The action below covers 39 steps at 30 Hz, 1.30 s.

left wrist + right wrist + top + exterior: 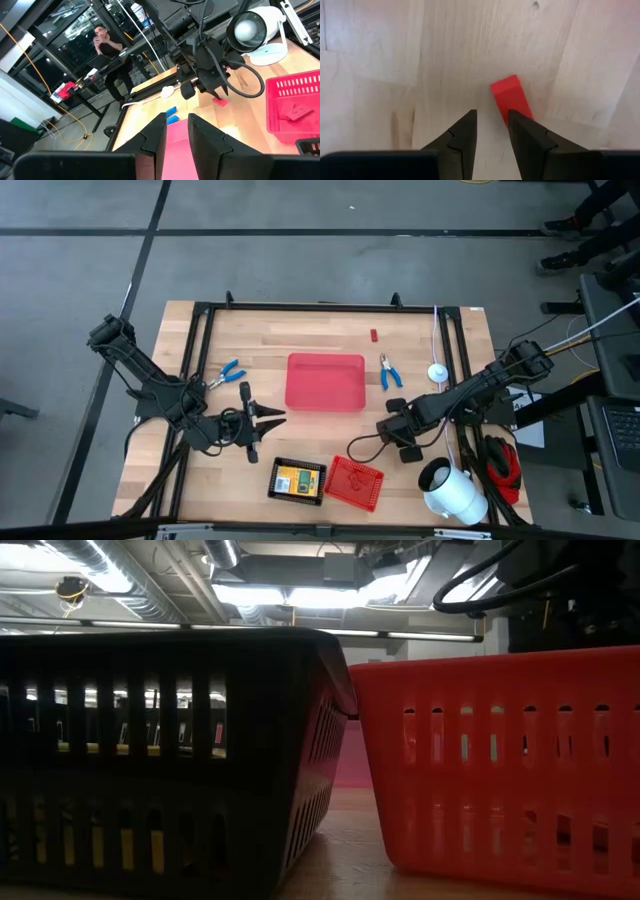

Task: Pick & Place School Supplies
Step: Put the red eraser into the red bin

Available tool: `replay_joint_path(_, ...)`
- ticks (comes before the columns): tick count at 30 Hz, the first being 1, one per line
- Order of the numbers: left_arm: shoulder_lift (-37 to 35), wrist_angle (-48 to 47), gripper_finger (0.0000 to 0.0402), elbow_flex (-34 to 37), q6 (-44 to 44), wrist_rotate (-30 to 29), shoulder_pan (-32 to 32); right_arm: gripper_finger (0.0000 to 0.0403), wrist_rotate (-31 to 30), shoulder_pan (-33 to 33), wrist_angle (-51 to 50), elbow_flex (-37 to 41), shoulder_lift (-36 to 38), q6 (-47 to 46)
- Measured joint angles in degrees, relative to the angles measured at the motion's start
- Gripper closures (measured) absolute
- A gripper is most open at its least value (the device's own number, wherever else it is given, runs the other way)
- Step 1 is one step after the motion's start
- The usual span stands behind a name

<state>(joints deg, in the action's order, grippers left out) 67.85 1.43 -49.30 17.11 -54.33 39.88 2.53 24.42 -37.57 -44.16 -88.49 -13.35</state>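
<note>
Just beyond my right gripper [491,131], at about 1 o'clock off the fingertips, lies 1 small red block [511,98] on the bare table [380,60], with my fingers set narrow and holding nothing. To take it cleanly I judge I should spread wider, shift toward the block and turn to straddle its short sides before lowering. My left gripper [176,131] waits at 9 o'clock of the red tray [325,381], fingers narrow and empty.

Grey floor [300,205] marked with dark lines surrounds the wooden table [330,435]; bright ceiling lights [300,595] and ducts [140,580] hang overhead.
</note>
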Motion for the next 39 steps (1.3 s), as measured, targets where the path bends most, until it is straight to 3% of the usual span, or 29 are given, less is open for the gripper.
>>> replay_joint_path(22, -0.02, -0.57, 0.0325, 0.0, -1.45, 2.82, -1.88, 0.0289, -1.69, -0.1, 0.98, -0.29, -1.42, 1.47)
replay_joint_path(39, -0.02, -0.55, 0.0325, 0.0, -1.45, 2.82, -1.86, 0.0289, 3.25, -6.16, 0.56, -0.28, -2.95, 7.11)
